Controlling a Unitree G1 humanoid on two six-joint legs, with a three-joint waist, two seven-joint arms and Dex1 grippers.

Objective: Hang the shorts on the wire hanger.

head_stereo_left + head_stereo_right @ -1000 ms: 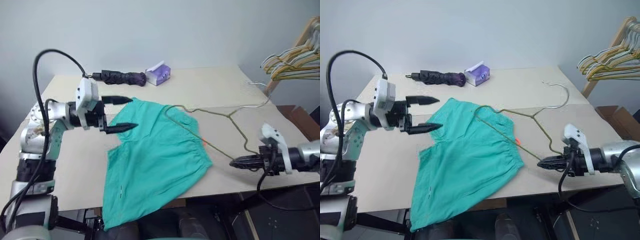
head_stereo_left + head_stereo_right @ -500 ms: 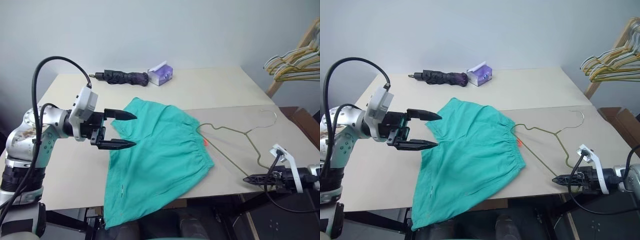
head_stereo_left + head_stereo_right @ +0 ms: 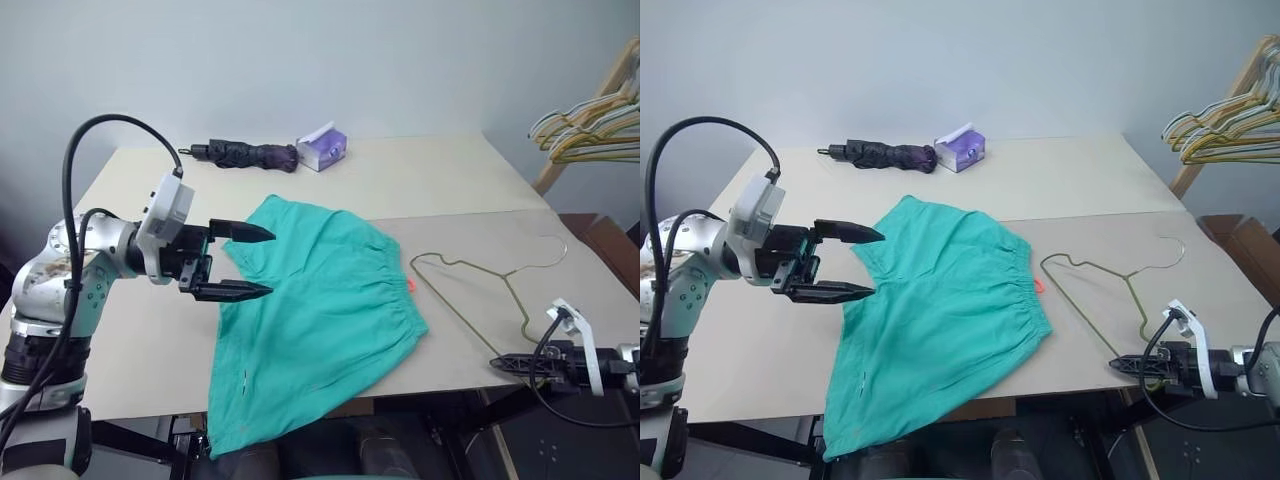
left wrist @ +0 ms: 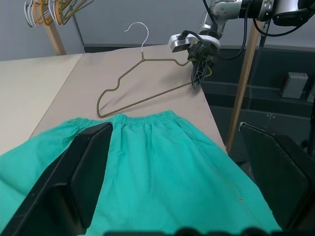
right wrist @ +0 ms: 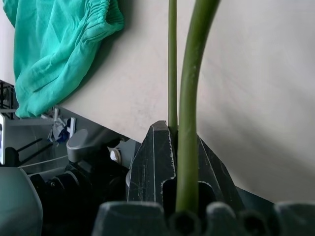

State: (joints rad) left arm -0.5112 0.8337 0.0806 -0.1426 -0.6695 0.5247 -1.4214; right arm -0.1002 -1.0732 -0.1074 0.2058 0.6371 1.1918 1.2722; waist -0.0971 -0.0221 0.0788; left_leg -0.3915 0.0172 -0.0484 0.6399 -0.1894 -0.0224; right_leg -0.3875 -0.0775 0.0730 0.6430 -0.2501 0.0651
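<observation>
The teal shorts (image 3: 320,310) lie flat on the table (image 3: 140,330), one leg drooping over the front edge, with the orange tag (image 3: 411,286) at the waistband. My left gripper (image 3: 268,262) hovers open over their left edge with nothing between its fingers. The wire hanger (image 3: 1080,310) lies on the table to the right of the shorts, apart from them. My right gripper (image 3: 510,364) is shut on the hanger's near corner at the table's front right edge. In the right wrist view the wire (image 5: 189,98) runs up from between the shut jaws. The left wrist view shows the hanger (image 4: 147,100) beyond the waistband.
A folded dark umbrella (image 3: 245,155) and a purple tissue box (image 3: 322,148) sit at the back of the table. A bunch of yellow and grey hangers (image 3: 590,120) hangs on a wooden rack at the far right, with a cardboard box (image 3: 612,240) below it.
My right gripper has pulled the hanger to the right and toward the front edge, off the shorts, and has sunk lower. The left gripper has stayed open and moved a little toward the front edge.
</observation>
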